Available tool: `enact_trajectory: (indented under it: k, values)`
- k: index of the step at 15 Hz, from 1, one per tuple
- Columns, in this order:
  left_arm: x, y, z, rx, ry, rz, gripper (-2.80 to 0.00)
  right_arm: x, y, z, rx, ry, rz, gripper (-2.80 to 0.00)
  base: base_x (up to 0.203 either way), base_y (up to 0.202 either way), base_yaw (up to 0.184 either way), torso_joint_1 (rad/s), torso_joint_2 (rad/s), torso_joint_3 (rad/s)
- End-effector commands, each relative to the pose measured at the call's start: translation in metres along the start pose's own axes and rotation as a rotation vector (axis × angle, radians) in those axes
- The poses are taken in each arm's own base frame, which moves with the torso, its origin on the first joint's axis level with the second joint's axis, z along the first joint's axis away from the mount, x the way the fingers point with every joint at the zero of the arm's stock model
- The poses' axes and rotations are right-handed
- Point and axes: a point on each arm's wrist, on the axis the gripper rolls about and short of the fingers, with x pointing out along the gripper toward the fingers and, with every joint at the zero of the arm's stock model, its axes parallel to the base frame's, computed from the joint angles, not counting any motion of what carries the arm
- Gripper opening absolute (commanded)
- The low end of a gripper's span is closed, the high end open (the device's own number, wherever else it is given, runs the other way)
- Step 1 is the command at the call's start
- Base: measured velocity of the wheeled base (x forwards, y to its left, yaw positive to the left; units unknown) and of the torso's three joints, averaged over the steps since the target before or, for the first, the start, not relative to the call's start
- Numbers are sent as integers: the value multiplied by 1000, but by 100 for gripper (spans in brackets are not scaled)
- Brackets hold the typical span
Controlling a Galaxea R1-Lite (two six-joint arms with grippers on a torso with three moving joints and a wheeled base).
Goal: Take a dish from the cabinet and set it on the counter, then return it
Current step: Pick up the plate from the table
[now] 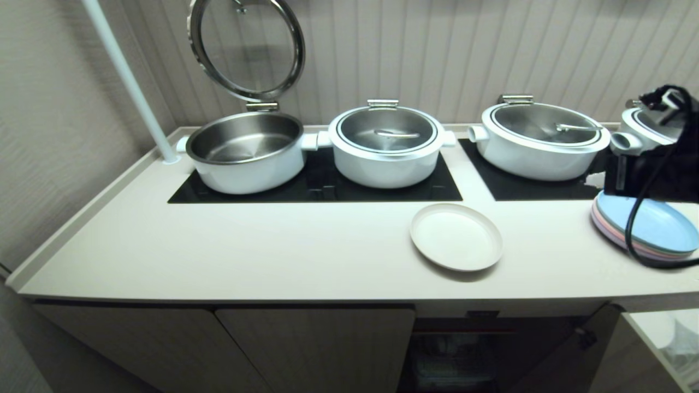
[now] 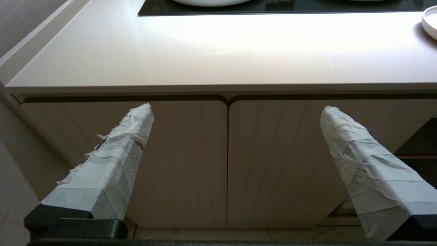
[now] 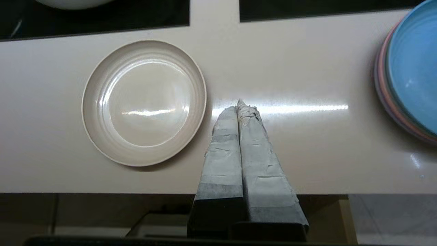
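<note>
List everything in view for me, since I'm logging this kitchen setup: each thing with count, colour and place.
dish: one, cream-white, alone on the counter in front of the cooktops
counter: one, cream-beige, spanning the view
cooktop panels: two, glossy black, inset at the counter's back
pots: four, white with steel insides, on the cooktops; leftmost lid raised
stacked plates: one pile, blue on top, counter's right end
pole: one, white, back left corner
cabinet: one, pale beige, under the counter; right door open
left gripper: open, before the closed doors
right gripper: shut, empty, above the counter beside the dish
</note>
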Motion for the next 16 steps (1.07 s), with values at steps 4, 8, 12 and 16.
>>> enact_trajectory:
  k: [4,8,12,16]
  values:
    - [0,0,0,0,0,0,0,68,7,-7,31,319,-10,-280,0,0,0,0,0,0]
    - [0,0,0,0,0,0,0,93,27,-13,-13,444,24,-280,0,0,0,0,0,0]
    - [0,0,0,0,0,0,0,120,40,-20,-36,482,39,-280,0,0,0,0,0,0]
    - [0,0,0,0,0,0,0,133,43,-25,-43,505,38,-280,0,0,0,0,0,0]
